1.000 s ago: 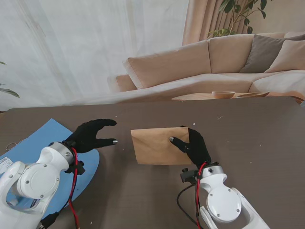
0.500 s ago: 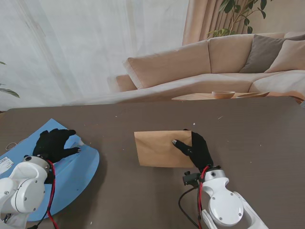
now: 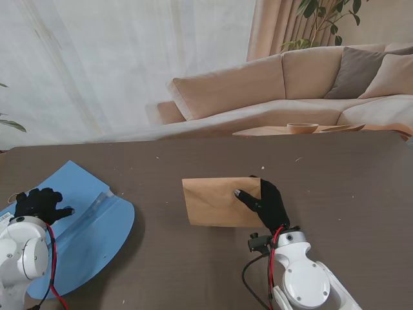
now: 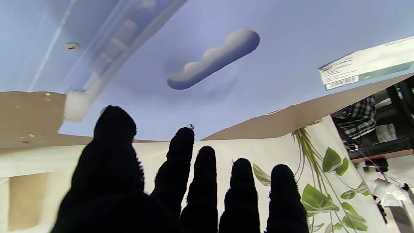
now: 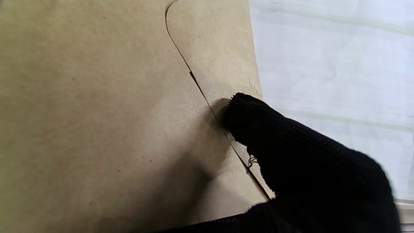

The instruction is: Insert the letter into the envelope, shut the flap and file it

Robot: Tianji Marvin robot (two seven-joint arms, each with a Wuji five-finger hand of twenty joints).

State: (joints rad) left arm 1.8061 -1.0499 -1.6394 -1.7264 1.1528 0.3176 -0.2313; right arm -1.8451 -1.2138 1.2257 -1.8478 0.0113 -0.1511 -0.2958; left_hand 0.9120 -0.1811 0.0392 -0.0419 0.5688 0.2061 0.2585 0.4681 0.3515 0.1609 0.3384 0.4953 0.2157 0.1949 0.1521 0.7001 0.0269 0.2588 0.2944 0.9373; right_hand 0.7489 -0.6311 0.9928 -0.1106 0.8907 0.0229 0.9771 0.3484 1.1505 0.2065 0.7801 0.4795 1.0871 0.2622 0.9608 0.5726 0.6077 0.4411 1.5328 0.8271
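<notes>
A brown envelope (image 3: 216, 201) is held up above the middle of the dark table (image 3: 348, 187), flap folded down. My right hand (image 3: 266, 201) holds it by its right end. In the right wrist view one black fingertip (image 5: 245, 110) presses on the flap's seam (image 5: 200, 87) of the envelope (image 5: 97, 113). My left hand (image 3: 40, 205) hovers over the blue folder (image 3: 97, 232) at the far left, fingers apart and holding nothing. The left wrist view shows those fingers (image 4: 181, 161) spread in front of the folder's blue sheet (image 4: 275, 48). No letter is visible.
A clear plastic strip (image 3: 98, 203) runs across the folder. A white label (image 4: 365, 68) sits on its near left part. A sofa (image 3: 284, 84) and a low table with a bowl (image 3: 302, 128) stand beyond the far table edge.
My left hand has swung left and nearer to me, from beside the envelope to over the folder. The right hand and the envelope shifted slightly right, then held still.
</notes>
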